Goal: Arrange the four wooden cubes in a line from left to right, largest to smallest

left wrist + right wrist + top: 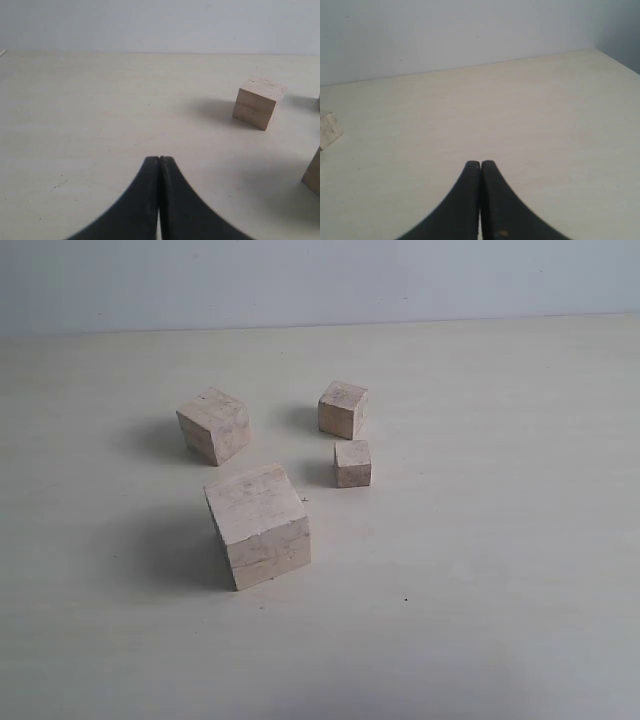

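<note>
Left gripper (159, 160) first: its black fingers are pressed tight together, nothing between them, hovering over the bare table (75, 125). Just ahead of those tips, on the side toward the other arm, the largest cube (313, 172) pokes in, only one edge of it showing. Farther ahead on that same side sits the second-largest cube (257, 102), flat on the table, turned corner-on, well apart from the tips.

Over to the right gripper (480, 163): fingers together as well, gripping nothing. Ahead of it, off toward the left arm's side, just a corner of one cube (329, 131) shows, and which one it is I cannot tell. Beyond that, open table runs to the pale wall (470, 35).

Only the wrist views show the grippers; only the exterior view takes in the whole layout. There the largest cube stands nearest. Beyond it to the right is the smallest cube (352, 463), and close behind that, not touching, the third cube (343, 408). The second-largest stands on the left, about level with the third. All four stand apart in a loose cluster, not in a row.
</note>
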`<state>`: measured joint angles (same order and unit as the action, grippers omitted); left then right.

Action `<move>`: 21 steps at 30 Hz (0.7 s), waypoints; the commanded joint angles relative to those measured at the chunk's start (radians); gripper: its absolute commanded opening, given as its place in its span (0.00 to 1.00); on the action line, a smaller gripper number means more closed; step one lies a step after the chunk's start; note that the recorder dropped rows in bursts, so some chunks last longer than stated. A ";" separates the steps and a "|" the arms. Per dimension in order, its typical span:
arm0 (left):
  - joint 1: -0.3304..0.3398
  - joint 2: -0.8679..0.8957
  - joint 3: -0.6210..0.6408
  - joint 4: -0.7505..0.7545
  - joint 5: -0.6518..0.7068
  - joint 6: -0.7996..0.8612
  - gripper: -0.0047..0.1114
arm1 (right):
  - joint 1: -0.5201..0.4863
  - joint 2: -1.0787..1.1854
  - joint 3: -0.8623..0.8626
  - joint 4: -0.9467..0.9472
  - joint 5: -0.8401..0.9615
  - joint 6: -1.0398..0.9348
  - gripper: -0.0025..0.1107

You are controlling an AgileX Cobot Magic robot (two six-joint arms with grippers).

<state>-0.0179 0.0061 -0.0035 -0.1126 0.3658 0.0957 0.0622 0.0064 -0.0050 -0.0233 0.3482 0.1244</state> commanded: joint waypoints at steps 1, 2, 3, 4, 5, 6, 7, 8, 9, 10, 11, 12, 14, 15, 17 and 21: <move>-0.004 -0.006 0.003 0.001 -0.011 -0.001 0.04 | -0.005 -0.006 0.005 -0.003 -0.013 -0.001 0.02; -0.004 -0.006 0.003 0.001 -0.011 -0.001 0.04 | -0.005 -0.006 0.005 -0.003 -0.013 -0.001 0.02; -0.004 -0.006 0.003 0.001 -0.011 -0.001 0.04 | -0.005 -0.006 0.005 -0.003 -0.013 -0.001 0.02; -0.004 -0.006 0.003 0.001 -0.011 -0.001 0.04 | -0.005 -0.006 0.005 -0.003 -0.013 -0.001 0.02; -0.004 -0.006 0.003 0.001 -0.011 -0.001 0.04 | -0.005 -0.006 0.005 -0.003 -0.013 -0.001 0.02; -0.004 -0.006 0.003 0.001 -0.011 -0.001 0.04 | -0.005 -0.006 0.005 -0.003 -0.013 -0.001 0.02; -0.004 -0.006 0.003 0.001 -0.011 -0.001 0.04 | -0.005 -0.006 0.005 -0.012 -0.012 -0.001 0.02; -0.004 -0.006 0.003 0.001 -0.011 -0.001 0.04 | -0.005 -0.006 0.005 -0.014 -0.014 -0.001 0.02; -0.004 -0.006 0.003 0.001 -0.011 -0.001 0.04 | -0.005 -0.006 0.005 -0.014 -0.022 -0.001 0.02; -0.004 -0.006 0.003 0.001 -0.011 -0.001 0.04 | -0.005 -0.006 0.005 -0.014 -0.036 -0.001 0.02; -0.004 -0.006 0.003 0.001 -0.011 -0.001 0.04 | -0.005 -0.006 0.005 -0.014 -0.064 -0.001 0.02; -0.004 -0.006 0.003 0.001 -0.011 -0.001 0.04 | -0.005 -0.006 0.005 -0.014 -0.098 -0.001 0.02; -0.004 -0.006 0.003 0.001 -0.011 -0.001 0.04 | -0.005 -0.006 0.005 0.001 -0.221 -0.001 0.02; -0.004 -0.006 0.003 0.001 -0.011 -0.001 0.04 | -0.005 -0.006 0.005 0.023 -0.285 0.009 0.02; -0.004 -0.006 0.003 0.001 -0.011 -0.001 0.04 | -0.005 -0.006 0.005 0.036 -0.384 0.014 0.02; -0.004 -0.006 0.003 0.001 -0.011 -0.001 0.04 | -0.005 -0.006 0.005 0.036 -0.481 0.014 0.02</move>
<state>-0.0179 0.0061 -0.0035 -0.1126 0.3658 0.0957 0.0622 0.0064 -0.0050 0.0077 -0.0427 0.1338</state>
